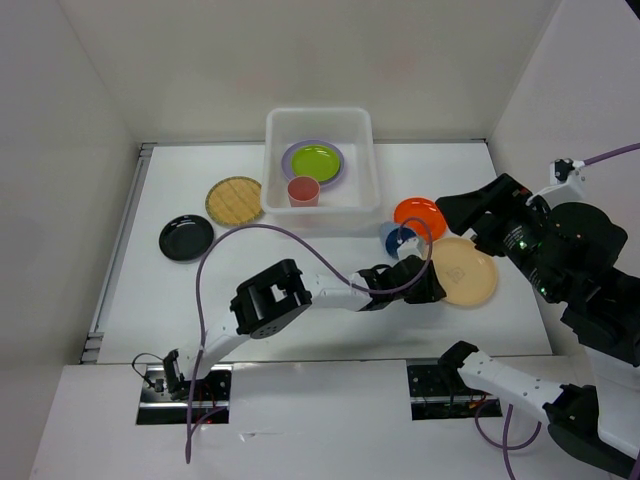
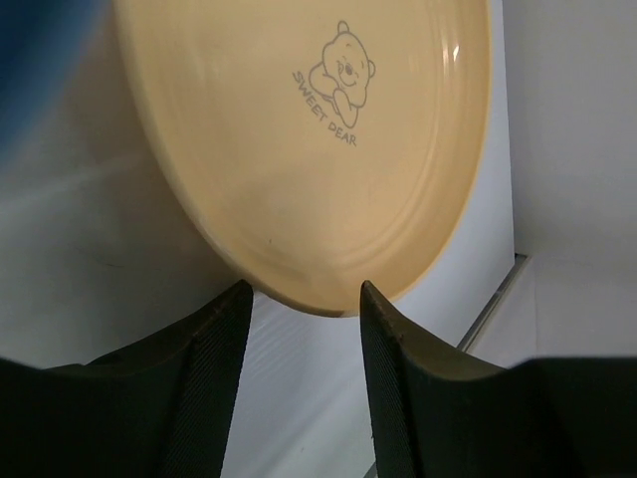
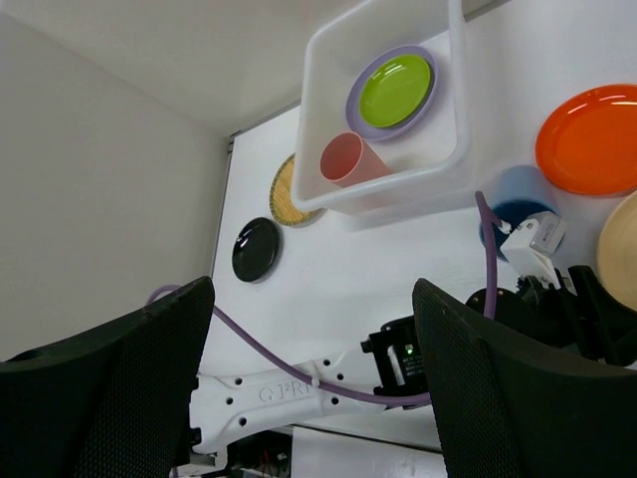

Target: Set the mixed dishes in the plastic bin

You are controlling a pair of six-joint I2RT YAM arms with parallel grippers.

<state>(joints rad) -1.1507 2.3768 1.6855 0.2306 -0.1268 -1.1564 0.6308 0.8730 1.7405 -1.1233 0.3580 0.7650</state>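
Here, the left gripper [image 2: 304, 296], jaws spread, faces the rim of the plain tan plate [image 1: 466, 273] on the surface [image 1: 160, 300] at 4 o'clock from the plastic bin [image 1: 320, 114], while the right gripper [image 3: 314, 289] hovers likewise parted.

**Readable print: one plate only**

You are looking at just one legible mark. In the left wrist view, the plain tan plate [image 2: 299, 189] is carrying the grey words "SWEET DEAR", running in one curved line across its inner face, right beneath a small outlined bear drawing [image 2: 345, 62]. In the right wrist view, the white arm link [image 3: 269, 393] is showing raised lettering, but it is coming through too faint to read.
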